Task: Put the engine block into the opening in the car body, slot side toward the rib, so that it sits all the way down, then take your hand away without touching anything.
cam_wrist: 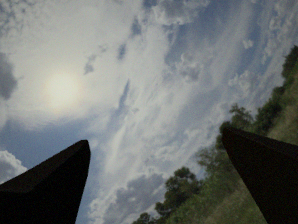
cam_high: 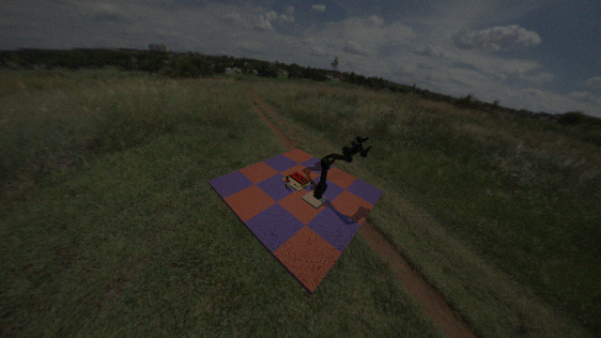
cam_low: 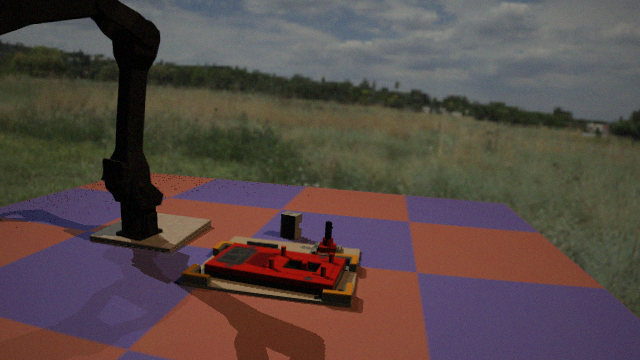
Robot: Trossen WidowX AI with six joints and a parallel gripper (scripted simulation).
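Observation:
The red car body (cam_low: 277, 267) (cam_high: 299, 178) lies flat on a tan base with yellow corner stops, with a dark rectangular opening (cam_low: 302, 266) in its top. A small dark engine block (cam_low: 291, 225) stands on the mat just behind the fixture. A dark upright peg (cam_low: 328, 234) stands at the fixture's back right. My gripper (cam_high: 363, 145) (cam_wrist: 157, 141) is raised high, far from the car body, pointing up at the sky. Its fingers stand wide apart with nothing between them.
The arm's base plate (cam_low: 175, 230) (cam_high: 313, 199) sits on the orange and purple checkered mat (cam_low: 475, 310) (cam_high: 282, 230), left of the fixture. The arm's column (cam_low: 131, 165) rises from it. Grass surrounds the mat.

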